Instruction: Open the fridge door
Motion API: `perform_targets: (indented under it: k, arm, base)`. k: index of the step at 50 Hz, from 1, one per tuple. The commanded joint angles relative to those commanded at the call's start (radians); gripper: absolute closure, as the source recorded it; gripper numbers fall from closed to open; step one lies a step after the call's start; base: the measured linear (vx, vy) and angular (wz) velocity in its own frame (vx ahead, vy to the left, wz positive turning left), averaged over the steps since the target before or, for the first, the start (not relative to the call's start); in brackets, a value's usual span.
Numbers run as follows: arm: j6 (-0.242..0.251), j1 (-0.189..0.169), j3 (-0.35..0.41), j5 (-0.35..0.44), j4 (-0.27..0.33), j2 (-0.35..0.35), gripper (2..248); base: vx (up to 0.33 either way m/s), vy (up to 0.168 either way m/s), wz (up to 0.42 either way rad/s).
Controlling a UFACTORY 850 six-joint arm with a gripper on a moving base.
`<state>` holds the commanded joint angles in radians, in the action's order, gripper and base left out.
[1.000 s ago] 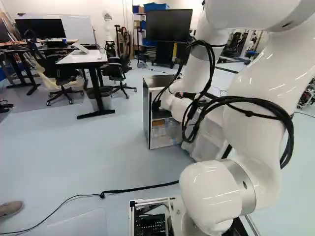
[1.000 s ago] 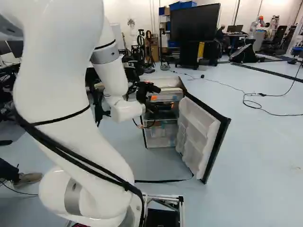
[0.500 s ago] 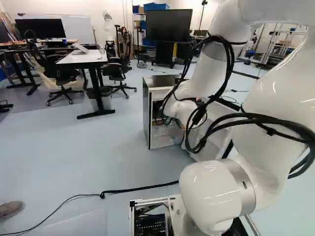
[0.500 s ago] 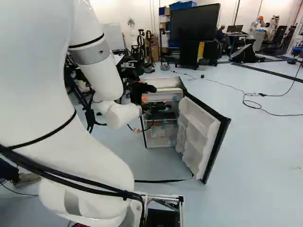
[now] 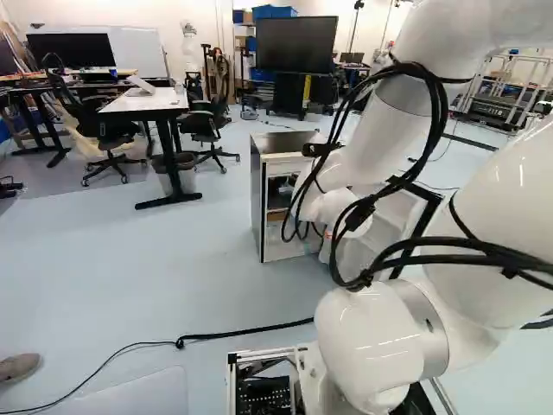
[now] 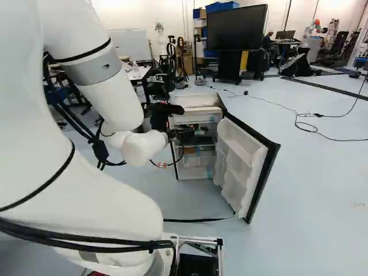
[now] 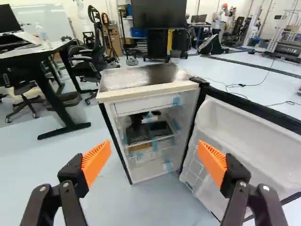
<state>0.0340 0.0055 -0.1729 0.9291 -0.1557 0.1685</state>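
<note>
White-armed and glossy, bent forward and down, drew back since the earlier frame from the fridge [image 7: 146,91], ahead between the jaws. Carried the black gripper [image 6: 185,135] released, with ribbed orange pads [image 7: 95,161] wide apart. Kept the fridge door [image 7: 240,125], smooth white edged black, open ahead, to one side.

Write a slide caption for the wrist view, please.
Orange-padded pincer, fingers spread, facing a small fridge whose door stands wide open.
</note>
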Motion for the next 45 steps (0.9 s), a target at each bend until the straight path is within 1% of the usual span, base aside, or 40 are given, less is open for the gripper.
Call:
perform_targets:
  k: [12, 24, 34, 45]
  arm:
    - [-0.014, -0.002, 0.034, -0.023, 0.063, 0.045, 3]
    - [-0.024, -0.004, 0.06, -0.04, 0.11, 0.078, 3]
    - [-0.03, -0.005, 0.075, -0.049, 0.136, 0.097, 3]
    - [-0.033, -0.005, 0.084, -0.055, 0.153, 0.108, 3]
  base:
    - [0.0, 0.0, 0.0]
    - [0.0, 0.0, 0.0]
    - [0.0, 0.0, 0.0]
    - [0.0, 0.0, 0.0]
